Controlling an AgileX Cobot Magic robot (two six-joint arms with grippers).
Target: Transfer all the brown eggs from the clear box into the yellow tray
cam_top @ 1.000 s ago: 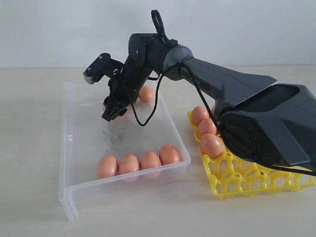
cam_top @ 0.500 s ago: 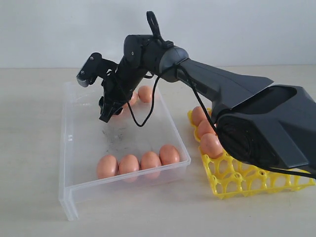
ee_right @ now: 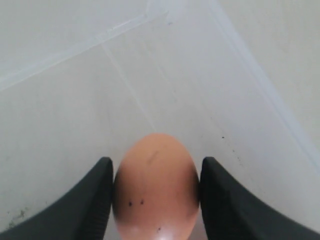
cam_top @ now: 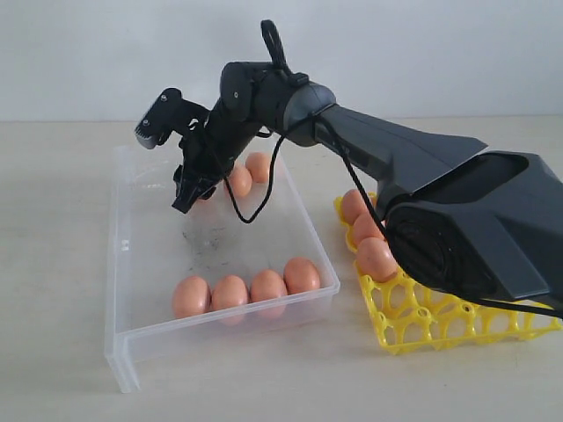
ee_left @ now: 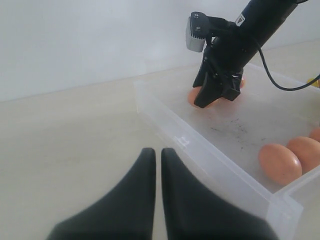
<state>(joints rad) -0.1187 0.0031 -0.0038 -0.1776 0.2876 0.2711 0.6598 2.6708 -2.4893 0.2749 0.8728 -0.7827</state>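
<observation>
The clear box (cam_top: 116, 264) lies on the left and the yellow tray (cam_top: 440, 321) on the right. My right gripper (cam_top: 186, 198) reaches across into the box's far half and is shut on a brown egg (ee_right: 156, 187), with both fingers against its sides. Two more eggs (cam_top: 239, 181) lie just behind it, and a row of several eggs (cam_top: 230, 293) rests against the near wall. Three eggs (cam_top: 368, 229) sit in the tray's left column. My left gripper (ee_left: 157, 152) is shut and empty over the table beside the box's rim (ee_left: 200, 155).
The right arm's dark body (cam_top: 475, 220) hides much of the yellow tray's far side. A cable (cam_top: 264, 198) hangs from the wrist above the box. Dark specks mark the box floor (cam_top: 207, 246). A pale wall stands behind the table.
My right gripper has shifted a little to the left over the far part of the box, and its wrist has tilted and risen slightly. The other eggs have not moved.
</observation>
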